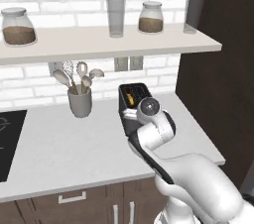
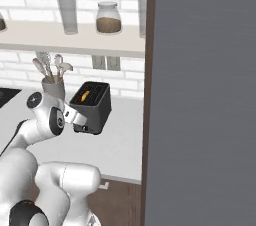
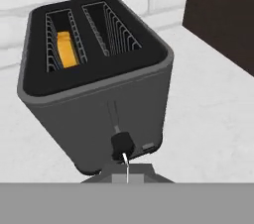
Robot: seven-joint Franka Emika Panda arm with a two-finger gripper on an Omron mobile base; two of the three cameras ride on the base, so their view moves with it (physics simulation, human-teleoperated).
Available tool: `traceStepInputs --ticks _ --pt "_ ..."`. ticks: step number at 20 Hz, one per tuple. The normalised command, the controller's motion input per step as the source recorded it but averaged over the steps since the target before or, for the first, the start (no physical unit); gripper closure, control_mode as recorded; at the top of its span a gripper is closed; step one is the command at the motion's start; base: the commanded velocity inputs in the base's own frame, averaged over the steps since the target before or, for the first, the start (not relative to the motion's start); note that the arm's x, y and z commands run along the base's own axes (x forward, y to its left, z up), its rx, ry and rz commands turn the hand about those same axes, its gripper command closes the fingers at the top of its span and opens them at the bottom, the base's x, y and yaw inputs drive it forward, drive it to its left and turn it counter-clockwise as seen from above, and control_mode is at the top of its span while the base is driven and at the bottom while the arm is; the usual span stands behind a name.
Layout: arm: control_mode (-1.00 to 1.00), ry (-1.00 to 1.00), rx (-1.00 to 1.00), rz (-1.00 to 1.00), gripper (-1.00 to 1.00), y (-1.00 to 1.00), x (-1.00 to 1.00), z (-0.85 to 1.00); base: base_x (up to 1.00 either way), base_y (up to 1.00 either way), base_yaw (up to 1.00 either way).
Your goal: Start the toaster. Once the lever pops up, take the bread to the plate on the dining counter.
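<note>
The dark grey toaster (image 3: pixel 99 104) (image 1: pixel 133 104) (image 2: pixel 94 104) stands on the grey counter by the brick wall. The bread (image 3: pixel 67 52) (image 2: pixel 86 94) sits sunk in one slot, and just its golden-orange crust shows. The black lever knob (image 3: pixel 121 143) is low on the toaster's front track. My gripper (image 3: pixel 126 167) (image 2: pixel 76 117) is shut, with its tips right at the knob and nothing held between them. In the left base view my wrist hides the toaster's front. The plate and the dining counter are out of view.
A grey utensil holder (image 1: pixel 80 102) (image 2: pixel 53 89) stands left of the toaster. A shelf (image 1: pixel 99 44) with jars and glasses hangs above. A black cooktop (image 1: pixel 7 139) lies at the far left. A tall dark cabinet (image 1: pixel 218 69) (image 2: pixel 200 95) closes off the right side.
</note>
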Motion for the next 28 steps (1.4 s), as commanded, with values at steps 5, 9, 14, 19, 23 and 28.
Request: traceStepInputs --ticks 5,9,14,19,23,28 --pt "-1.0 0.0 0.02 0.0 1.0 0.0 -0.27 1.0 0.0 0.0 0.0" --pt "-1.0 0.0 0.0 0.0 -1.0 0.0 0.0 0.96 0.0 0.0 0.0" --pt "-1.0 0.01 0.0 0.04 -1.0 0.0 0.04 0.45 0.0 0.0 0.0" --pt "-1.0 0.0 0.0 0.14 -1.0 0.0 0.01 0.01 0.0 0.0 0.0" --pt "-1.0 -0.01 -0.05 0.12 -1.0 0.05 0.08 -0.02 0.0 0.0 0.0" --pt "-1.0 -0.01 0.0 0.08 -1.0 0.06 0.0 0.0 0.0 0.0 0.0"
